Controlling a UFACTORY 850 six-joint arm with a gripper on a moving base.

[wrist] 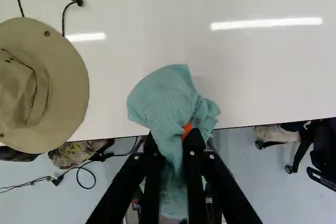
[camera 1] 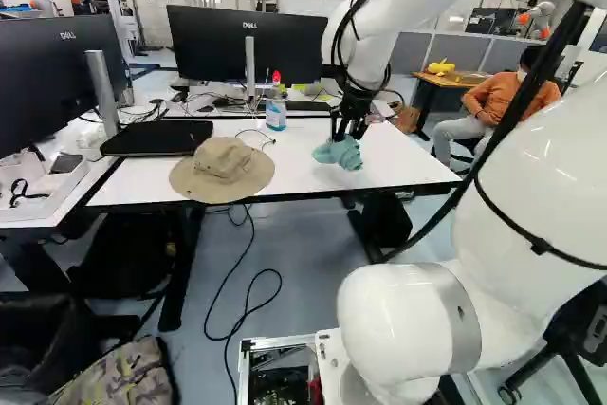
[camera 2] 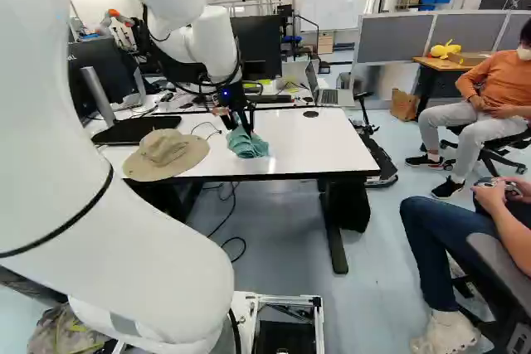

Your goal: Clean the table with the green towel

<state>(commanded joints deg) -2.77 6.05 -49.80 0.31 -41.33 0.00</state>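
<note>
The black two-finger gripper point(camera 1: 348, 130) is closed on the crumpled green cloth towel point(wrist: 168, 98), gripping it from two sides. One orange pad point(wrist: 187, 129) is partly exposed; the folds cover the other. The towel spreads ahead of the fingertips and hangs between the fingers, over the near part of the white rectangular tabletop point(wrist: 262, 80). Its underside is hidden; contact with the tabletop cannot be confirmed.

Beside the gripper, apart from the towel, lies the tan fabric hat with a wide brim point(camera 1: 223, 170). The brim projects past the table's near edge; the wrist view cuts off its outer side. A thin dark cord point(wrist: 64, 18) runs from the hat onto the tabletop.

Beyond the gripper, toward the far edge, stands a clear plastic bottle with a red top point(camera 1: 275, 115). Farther back is a wide black monitor point(camera 1: 242, 43); in the right base view, the arm covers part of it. Cables behind the bottle are tangled and hard to separate.
</note>
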